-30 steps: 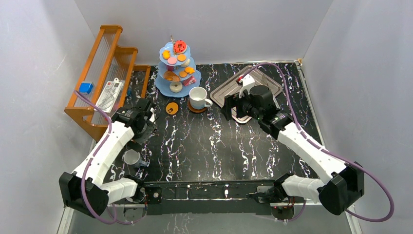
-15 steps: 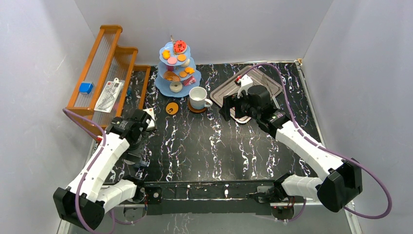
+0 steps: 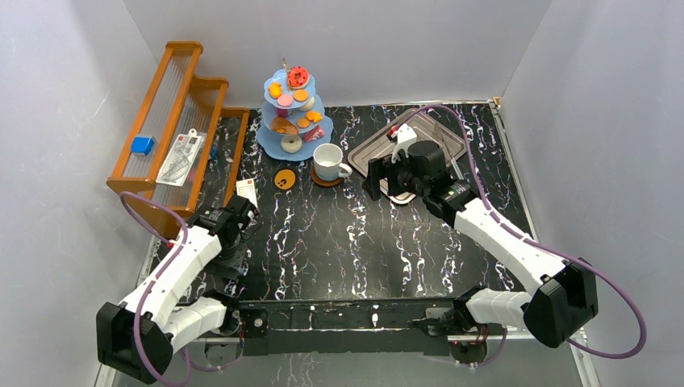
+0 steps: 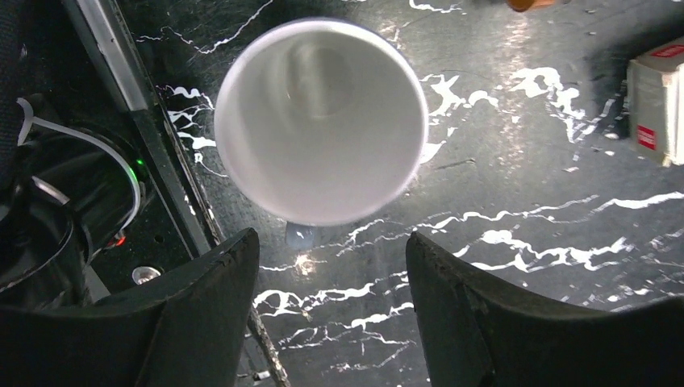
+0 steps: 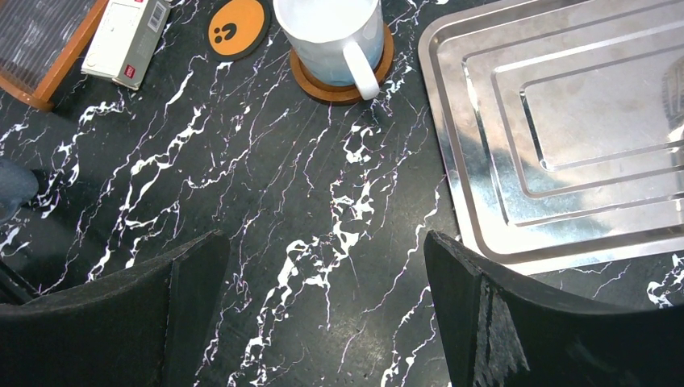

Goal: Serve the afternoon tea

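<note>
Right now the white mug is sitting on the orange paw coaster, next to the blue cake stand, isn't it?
Not quite. The white mug sits on the brown round saucer, not the orange paw coaster, which lies bare beside it; the right wrist view shows that. It is next to the blue cake stand.

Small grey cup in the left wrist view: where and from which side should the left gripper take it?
Grip the small grey round cup by its handle, from straight above with the left gripper. It stands upright, mouth up and empty, so two opposite sides are free. Take hold of the small nub on the side facing the fingers, the handle.
</note>
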Controlling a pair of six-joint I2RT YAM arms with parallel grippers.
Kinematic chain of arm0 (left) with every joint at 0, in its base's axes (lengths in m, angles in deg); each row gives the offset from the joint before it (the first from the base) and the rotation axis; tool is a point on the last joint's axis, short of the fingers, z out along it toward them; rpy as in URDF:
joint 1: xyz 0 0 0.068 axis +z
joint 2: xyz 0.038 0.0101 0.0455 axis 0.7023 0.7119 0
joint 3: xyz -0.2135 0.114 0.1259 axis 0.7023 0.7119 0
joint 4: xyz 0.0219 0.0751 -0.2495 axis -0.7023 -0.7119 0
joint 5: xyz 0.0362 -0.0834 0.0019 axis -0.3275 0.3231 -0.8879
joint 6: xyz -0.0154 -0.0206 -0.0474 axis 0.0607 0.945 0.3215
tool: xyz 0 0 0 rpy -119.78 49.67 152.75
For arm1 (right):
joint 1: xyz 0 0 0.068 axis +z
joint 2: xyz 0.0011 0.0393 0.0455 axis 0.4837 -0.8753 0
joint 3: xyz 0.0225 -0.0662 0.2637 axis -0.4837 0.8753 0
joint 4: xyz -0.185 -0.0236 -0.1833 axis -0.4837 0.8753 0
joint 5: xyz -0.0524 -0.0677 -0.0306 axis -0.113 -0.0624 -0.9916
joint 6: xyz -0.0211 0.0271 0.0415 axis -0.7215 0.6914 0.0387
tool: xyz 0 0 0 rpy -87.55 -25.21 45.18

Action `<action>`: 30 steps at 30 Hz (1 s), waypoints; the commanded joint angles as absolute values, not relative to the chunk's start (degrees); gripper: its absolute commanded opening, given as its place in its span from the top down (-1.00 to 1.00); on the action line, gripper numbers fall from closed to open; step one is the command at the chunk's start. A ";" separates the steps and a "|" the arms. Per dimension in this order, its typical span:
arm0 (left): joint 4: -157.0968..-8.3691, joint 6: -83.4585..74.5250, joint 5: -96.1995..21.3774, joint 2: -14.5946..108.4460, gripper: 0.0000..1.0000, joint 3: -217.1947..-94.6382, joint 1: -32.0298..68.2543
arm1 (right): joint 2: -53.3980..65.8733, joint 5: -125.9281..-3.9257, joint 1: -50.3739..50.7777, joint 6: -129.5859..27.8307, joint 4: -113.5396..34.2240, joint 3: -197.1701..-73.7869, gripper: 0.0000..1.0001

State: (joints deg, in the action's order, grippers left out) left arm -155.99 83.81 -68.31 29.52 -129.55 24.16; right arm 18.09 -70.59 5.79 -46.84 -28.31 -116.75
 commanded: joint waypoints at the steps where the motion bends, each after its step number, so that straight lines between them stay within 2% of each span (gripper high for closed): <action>1: -154.06 86.63 -68.63 30.05 -0.27 -126.07 24.40 | 17.94 -69.83 5.63 -45.93 -31.07 -119.66 -1.00; 10: -148.77 86.50 -70.08 32.58 -0.16 -121.89 24.39 | 17.97 -69.84 5.70 -45.78 -30.35 -119.37 -1.00; 17: -147.39 87.40 -70.17 33.95 0.08 -120.75 24.40 | 18.68 -70.44 5.65 -45.65 -30.43 -119.06 -1.00; 22: -147.44 87.62 -71.94 33.43 0.35 -120.49 24.40 | 19.32 -70.85 5.67 -45.52 -30.22 -118.63 -1.00; 28: -148.62 85.39 -72.12 33.60 0.96 -122.41 24.40 | 19.69 -70.88 5.67 -45.30 -30.38 -117.52 -1.00; 30: -149.30 84.09 -71.58 33.87 1.00 -123.83 24.40 | 19.58 -71.04 5.63 -45.53 -30.24 -117.58 -1.00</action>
